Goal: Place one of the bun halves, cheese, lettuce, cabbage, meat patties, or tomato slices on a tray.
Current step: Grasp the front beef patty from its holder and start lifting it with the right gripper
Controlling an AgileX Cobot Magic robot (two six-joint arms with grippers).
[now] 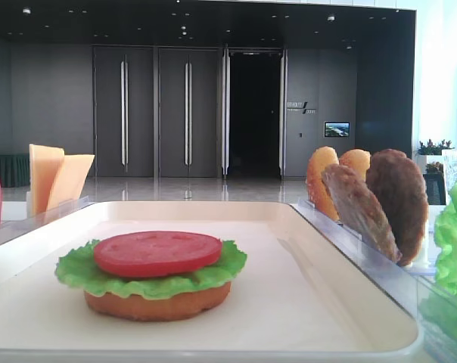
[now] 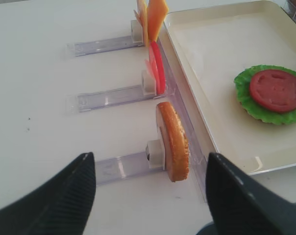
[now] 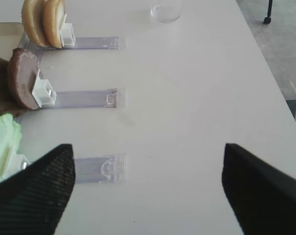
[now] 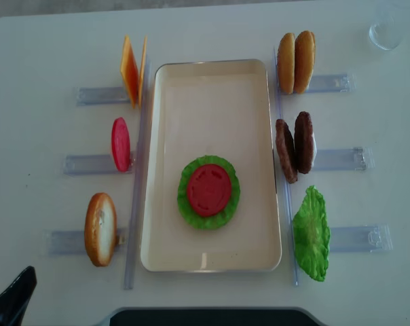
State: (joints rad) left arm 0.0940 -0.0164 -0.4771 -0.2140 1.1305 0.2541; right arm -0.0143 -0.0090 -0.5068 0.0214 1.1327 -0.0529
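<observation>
Right wrist view: my right gripper [image 3: 145, 188] has its jaws wide apart, holding nothing, above bare table. Meat patties [image 4: 294, 146] stand upright in their holder just right of the tray [image 4: 212, 88]. My left gripper [image 2: 150, 196] is likewise spread and unloaded.

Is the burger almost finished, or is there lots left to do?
Partly built. On the tray sit a bun half, lettuce and a tomato slice. Nothing is in hand: the right gripper and left gripper are open and empty. The meat patties wait in their holder.
</observation>
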